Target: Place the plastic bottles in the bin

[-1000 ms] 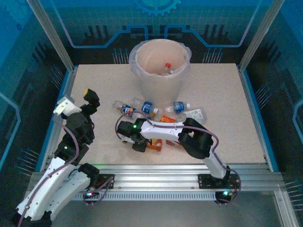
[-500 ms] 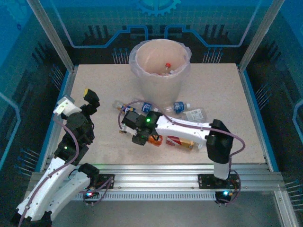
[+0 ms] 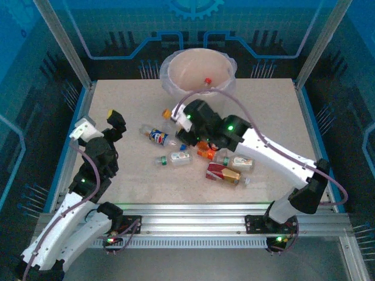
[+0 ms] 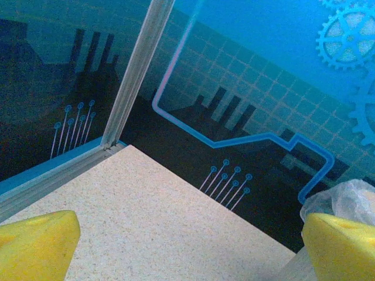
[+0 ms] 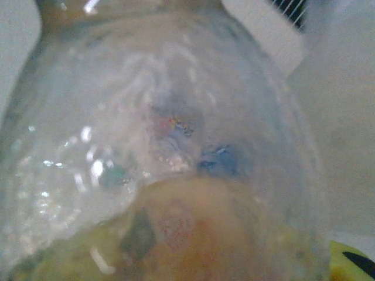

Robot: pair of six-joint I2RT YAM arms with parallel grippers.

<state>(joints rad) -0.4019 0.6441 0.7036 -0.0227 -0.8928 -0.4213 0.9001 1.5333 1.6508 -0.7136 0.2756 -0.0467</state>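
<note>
Right gripper (image 3: 177,121) is seen clamped shut on a clear bottle (image 5: 176,140), held close to the front of the bin (image 3: 181,64). The bottle's orange cap (image 3: 166,113) is stuck out to the left in the top view. It's lifted clear of the table (image 3: 263,105). Left gripper (image 3: 115,121) is parked wide open over the left side of the table, with nothing caught between the yellow fingertips (image 4: 35,246).

Nearest the arms, a red-label bottle (image 3: 222,174) is laid flat. Just behind it a white-label bottle (image 3: 235,161) is found, and further left a green-capped bottle (image 3: 174,158). An orange bottle (image 3: 205,153) is tucked right beside the right arm (image 3: 269,155). A blue-label bottle (image 3: 157,136) is left lying a bit further back on the left. At the far edge the bin is stood upright, lined with a clear bag (image 4: 345,196), and a red cap (image 3: 207,81) can be made out inside.
</note>
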